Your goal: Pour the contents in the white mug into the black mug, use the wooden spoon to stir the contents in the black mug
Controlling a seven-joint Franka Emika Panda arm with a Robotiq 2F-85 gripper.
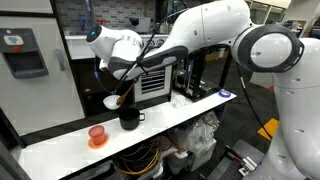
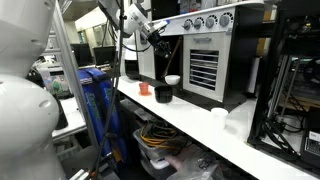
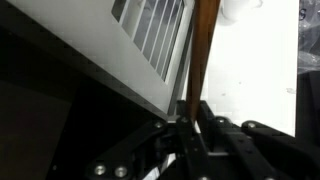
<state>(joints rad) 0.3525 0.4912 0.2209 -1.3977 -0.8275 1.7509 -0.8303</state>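
Wooden spoon (image 3: 203,50) clamped in the tool (image 3: 190,112), black mug (image 1: 129,120) below — white bowl (image 1: 111,101) just beside it

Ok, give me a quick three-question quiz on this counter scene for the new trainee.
1. True or false: the claw is shut on the wooden spoon.
2. Fill in: the ___ mug stands closer to the oven than the black mug does.
3. Pick one: what colour is the cup that sits on the saucer? A white, B black, C orange.

Key
1. True.
2. White: the white mug is right by the oven's vents.
3. C: the orange cup.
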